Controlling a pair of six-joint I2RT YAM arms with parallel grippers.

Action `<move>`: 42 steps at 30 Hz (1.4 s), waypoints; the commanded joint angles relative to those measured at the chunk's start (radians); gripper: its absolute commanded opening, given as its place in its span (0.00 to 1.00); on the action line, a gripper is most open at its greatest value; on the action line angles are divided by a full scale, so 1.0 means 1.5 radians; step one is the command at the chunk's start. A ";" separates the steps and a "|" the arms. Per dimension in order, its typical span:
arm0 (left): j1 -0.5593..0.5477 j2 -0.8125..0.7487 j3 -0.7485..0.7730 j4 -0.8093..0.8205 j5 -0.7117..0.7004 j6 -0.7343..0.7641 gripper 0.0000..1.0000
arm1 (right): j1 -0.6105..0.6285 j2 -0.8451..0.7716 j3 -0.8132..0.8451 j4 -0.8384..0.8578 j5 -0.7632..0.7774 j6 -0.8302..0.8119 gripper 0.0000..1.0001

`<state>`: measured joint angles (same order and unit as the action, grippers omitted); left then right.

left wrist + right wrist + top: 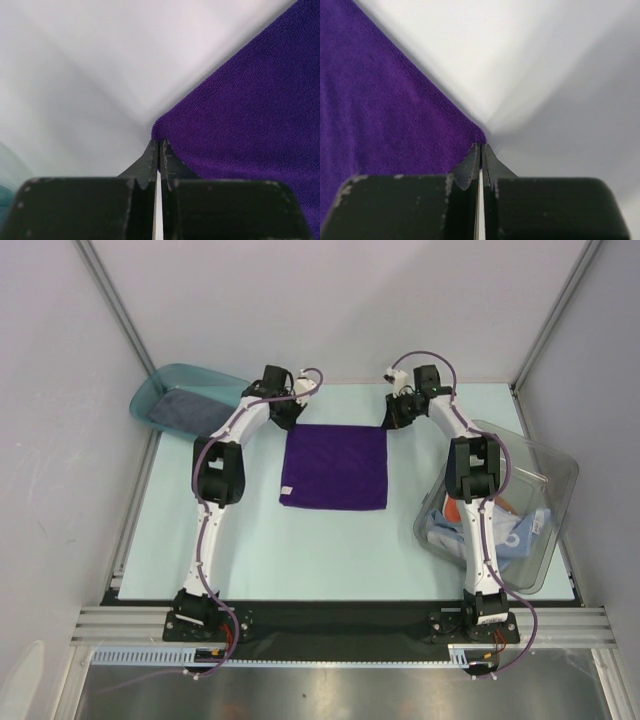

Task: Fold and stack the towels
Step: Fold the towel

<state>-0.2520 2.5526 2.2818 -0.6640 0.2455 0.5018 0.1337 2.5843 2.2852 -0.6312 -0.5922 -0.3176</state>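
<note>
A deep purple towel (335, 466) lies flat and square in the middle of the table. My left gripper (287, 418) is at its far left corner, and the left wrist view shows that gripper (159, 145) shut with the purple towel (250, 115) corner pinched at its tips. My right gripper (392, 418) is at the far right corner. In the right wrist view it (480, 147) is shut on the corner of the purple towel (380, 110). A dark grey-blue towel (190, 408) lies folded in the teal tray (150, 392). More towels (515, 535), light blue and orange, lie crumpled in the clear bin.
The teal tray sits at the far left corner of the table. The clear plastic bin (555, 475) stands at the right, partly behind my right arm. White walls and metal posts close in the table on three sides.
</note>
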 commanded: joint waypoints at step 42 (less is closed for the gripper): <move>0.018 -0.361 -0.363 0.158 0.086 -0.102 0.00 | 0.006 -0.374 -0.471 0.330 -0.037 0.061 0.00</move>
<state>-0.2386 2.0922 1.7824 -0.4866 0.3145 0.3862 0.1402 2.1029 1.6012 -0.1978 -0.6441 -0.2436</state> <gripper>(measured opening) 0.014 0.012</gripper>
